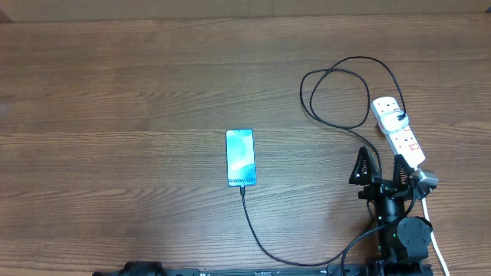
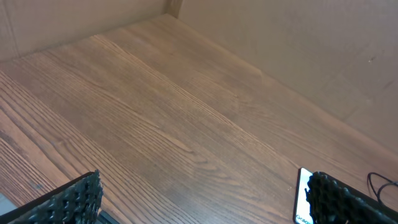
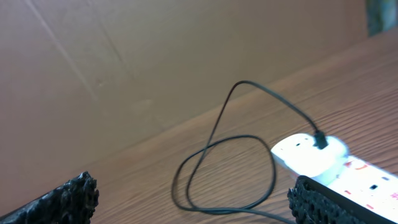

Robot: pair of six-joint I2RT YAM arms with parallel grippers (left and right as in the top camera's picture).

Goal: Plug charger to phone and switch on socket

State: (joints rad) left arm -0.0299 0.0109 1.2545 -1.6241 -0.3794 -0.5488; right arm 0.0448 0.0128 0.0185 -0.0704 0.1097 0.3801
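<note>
Right end effector (image 1: 382, 169) spread (left one (image 2: 204, 186) too) by socket (image 1: 397, 126) angled far-left to near-right

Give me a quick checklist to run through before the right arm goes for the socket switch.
1. charger tip in the phone: ok, the cable meets its bottom edge.
2. white charger in the socket: ok.
3. right gripper open and empty: ok.
4. right gripper lined up on the red switches: not ok, the strip lies off by its right finger.
5. Switch position: cannot tell, too small.
6. left gripper clear of the phone: ok, open, phone beside it.
</note>
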